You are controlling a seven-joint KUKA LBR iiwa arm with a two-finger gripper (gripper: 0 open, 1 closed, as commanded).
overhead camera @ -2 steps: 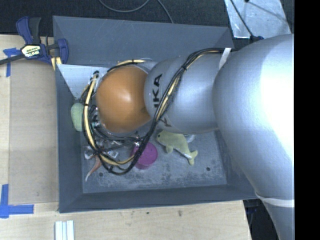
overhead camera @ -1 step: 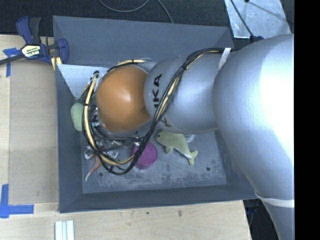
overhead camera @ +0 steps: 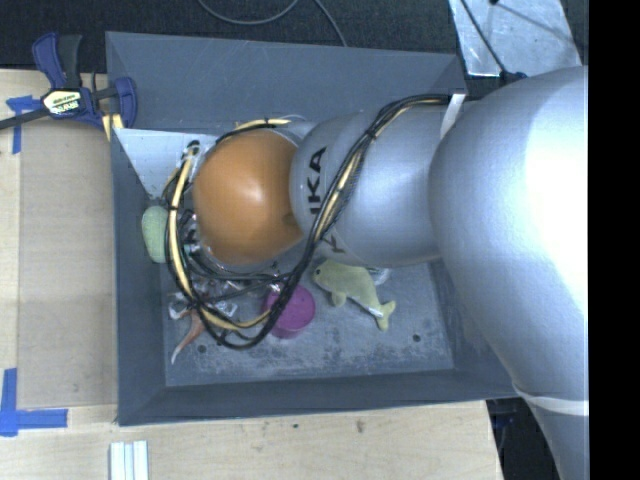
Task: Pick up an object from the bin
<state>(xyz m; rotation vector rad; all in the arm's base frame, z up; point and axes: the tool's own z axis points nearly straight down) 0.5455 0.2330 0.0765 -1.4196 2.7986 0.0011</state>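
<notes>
My gripper (overhead camera: 213, 286) is low in the left half of the bin, mostly hidden beneath the arm's wrist. A round magenta thing (overhead camera: 294, 312) lies just to its right on the bin floor. Beyond that lies a pale yellow-green toy shaped like a fish (overhead camera: 352, 287), partly under the arm. A pale green lump (overhead camera: 154, 233) rests against the left wall, beside the gripper. A thin orange and white piece (overhead camera: 186, 342) lies in the front left corner, just below the gripper.
The arm reaches in from the right and covers the bin's middle and back. Its cables loop down over the floor near the magenta thing. Bare floor shows along the front wall and at the front right.
</notes>
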